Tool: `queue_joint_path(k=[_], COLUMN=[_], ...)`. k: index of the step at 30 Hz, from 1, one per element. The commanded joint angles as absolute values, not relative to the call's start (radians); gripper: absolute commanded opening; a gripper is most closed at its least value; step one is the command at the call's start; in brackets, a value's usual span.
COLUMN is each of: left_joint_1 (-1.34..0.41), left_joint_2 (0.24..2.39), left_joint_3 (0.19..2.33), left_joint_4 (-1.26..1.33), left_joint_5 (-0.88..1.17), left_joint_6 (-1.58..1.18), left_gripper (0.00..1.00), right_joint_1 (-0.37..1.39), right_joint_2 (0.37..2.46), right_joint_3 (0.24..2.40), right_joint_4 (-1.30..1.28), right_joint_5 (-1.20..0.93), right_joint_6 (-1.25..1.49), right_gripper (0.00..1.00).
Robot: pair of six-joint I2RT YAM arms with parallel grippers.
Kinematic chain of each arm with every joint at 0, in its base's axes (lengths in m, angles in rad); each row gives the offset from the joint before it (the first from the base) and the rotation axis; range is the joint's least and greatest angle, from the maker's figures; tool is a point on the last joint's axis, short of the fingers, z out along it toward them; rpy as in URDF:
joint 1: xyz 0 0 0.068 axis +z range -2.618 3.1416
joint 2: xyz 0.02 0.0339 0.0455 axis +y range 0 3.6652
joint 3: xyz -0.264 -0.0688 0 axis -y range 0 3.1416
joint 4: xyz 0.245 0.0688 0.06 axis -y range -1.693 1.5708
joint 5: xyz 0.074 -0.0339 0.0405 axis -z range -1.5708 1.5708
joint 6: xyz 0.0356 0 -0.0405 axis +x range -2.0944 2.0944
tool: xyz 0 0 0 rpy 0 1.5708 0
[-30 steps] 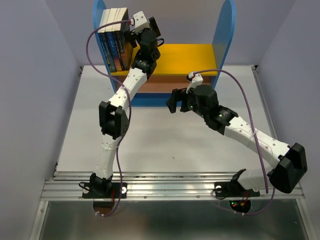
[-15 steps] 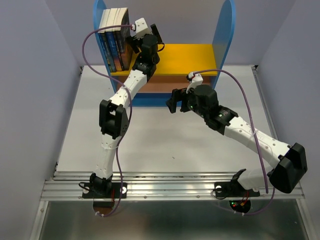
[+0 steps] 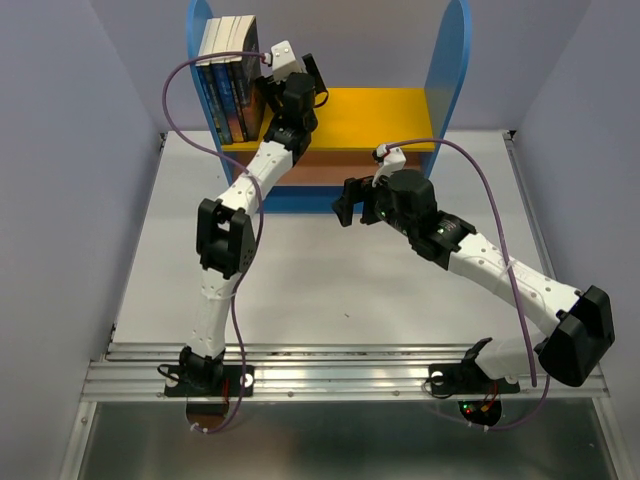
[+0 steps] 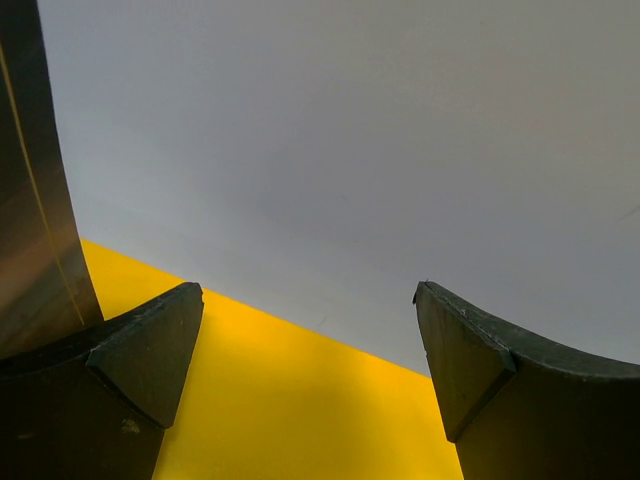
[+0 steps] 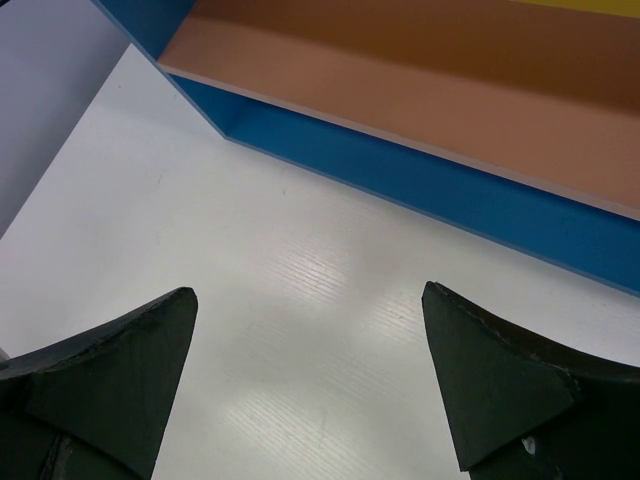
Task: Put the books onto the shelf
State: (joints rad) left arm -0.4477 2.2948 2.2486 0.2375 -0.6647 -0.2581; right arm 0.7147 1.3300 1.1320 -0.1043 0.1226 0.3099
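Note:
Several books (image 3: 228, 82) stand upright on the shelf's yellow upper board (image 3: 385, 115), pressed against the left blue side panel (image 3: 199, 40). My left gripper (image 3: 308, 82) hovers over that board just right of the books, open and empty. In the left wrist view one dark book cover (image 4: 30, 200) shows at the left edge, beside the yellow board (image 4: 300, 410), with the left gripper (image 4: 308, 300) open over it. My right gripper (image 3: 350, 207) hangs open over the table in front of the shelf. The right wrist view has the right gripper (image 5: 308, 300) above bare white tabletop.
The shelf's brown lower board (image 5: 450, 100) and blue base (image 5: 450, 195) lie just beyond my right gripper. The right blue side panel (image 3: 452, 70) stands at the back right. Grey walls close in the white table (image 3: 330, 290) on three sides.
The left gripper has drawn back slightly from the books, shifting a little toward the front of the shelf. The right arm has not moved.

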Motion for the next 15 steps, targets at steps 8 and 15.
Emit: queue_joint_path(k=[8, 15], left_joint_1=[-0.437, -0.466], left_joint_2=[2.117, 2.048], left_joint_3=[2.209, 2.192], left_joint_4=[0.282, 0.288], left_joint_5=[-0.612, -0.529], left_joint_6=[-0.242, -0.233], left_gripper=[0.99, 0.99], right_joint_1=[0.719, 0.719], right_joint_2=[1.289, 1.282], right_joint_3=[1.131, 1.121], right_joint_4=[-0.052, -0.048], right_joint_5=[0.101, 0.092], right_joint_6=[0.319, 0.321], right_gripper=[1.0, 1.0])
